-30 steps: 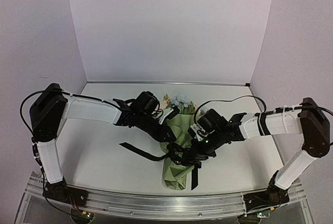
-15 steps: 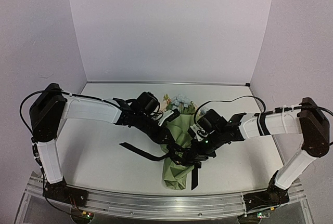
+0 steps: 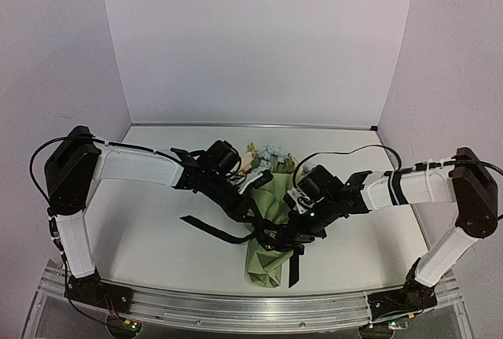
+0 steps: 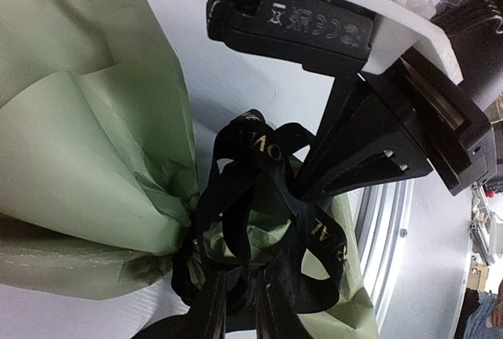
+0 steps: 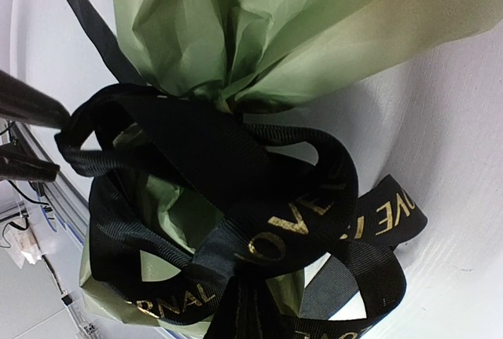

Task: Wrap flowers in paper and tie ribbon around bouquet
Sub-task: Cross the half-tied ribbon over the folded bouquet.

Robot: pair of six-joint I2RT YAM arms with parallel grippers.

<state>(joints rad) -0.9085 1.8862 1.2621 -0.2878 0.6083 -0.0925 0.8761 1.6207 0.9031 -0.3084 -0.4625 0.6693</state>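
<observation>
Bouquet (image 3: 269, 193) lies on the white table (image 3: 157, 205) between the two arms. Its wide end, with the cream and pale blue flowers (image 3: 271, 152), points toward the back wall, and its narrow end points toward the metal rail (image 3: 236, 307) at the near edge. The green paper (image 4: 86, 142) is gathered into a tight waist partway down. The black ribbon (image 5: 212, 146) with gold lettering is looped around that waist in several slack turns.

The left gripper (image 4: 240, 300) reaches in from the left. Its two fingers stand only slightly apart, closing on a folded loop of the ribbon beside the waist. In the right wrist view the loop sticks out sideways toward those two dark fingertips.

The right gripper (image 4: 306, 182) comes in from the opposite side. Its fingers are pressed fully together on another strand of the ribbon, just beside the loops and close to the left gripper. In its own wrist view the strands run together toward its fingers at the bottom edge.

One loose end of the ribbon lies flat on the table to the left of the bouquet. Another trails toward the rail on the right of the narrow end. From above, both grippers and their wrists cover the knot area, so the way the turns cross there cannot be made out.
</observation>
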